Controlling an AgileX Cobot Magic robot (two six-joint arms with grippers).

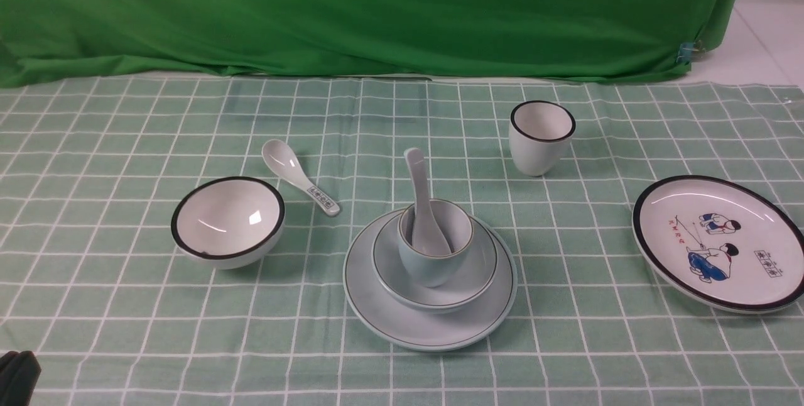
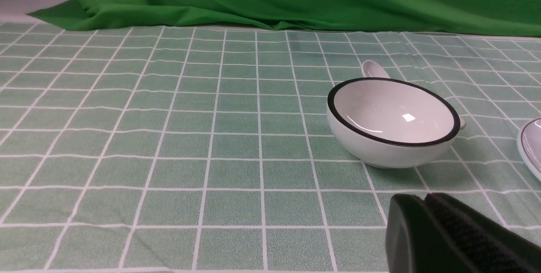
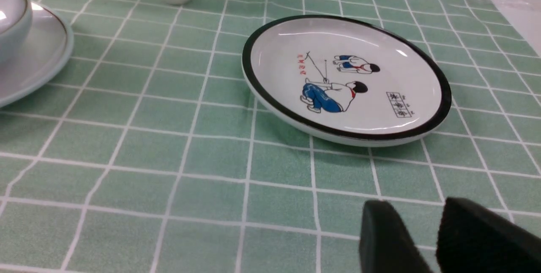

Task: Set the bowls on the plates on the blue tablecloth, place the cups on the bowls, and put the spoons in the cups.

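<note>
Nearest, the left gripper (image 2: 427, 205) hovers with jaws pressed together, empty; the right gripper (image 3: 431, 226) stands part-spread, holding nothing. Mid-cloth, the pale blue plate (image 1: 377, 305) carries its bowl (image 1: 477, 274), cup (image 1: 433, 268) and plain spoon (image 1: 422, 205), apparently finished. Beyond, the black-rimmed bowl (image 1: 227, 220), printed spoon (image 1: 298, 175), cartoon plate (image 1: 719, 241) and white cup (image 1: 541, 137) lie apart, empty, on the blue tablecloth (image 1: 125, 330).

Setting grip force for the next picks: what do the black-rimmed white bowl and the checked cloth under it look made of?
Black-rimmed white bowl: looks like glazed ceramic, glossy, with sharp light glints inside; melamine can't be ruled out. Pale green checked tablecloth: looks like thin woven fabric, matte, with soft creases and ripples near its far edge.
</note>
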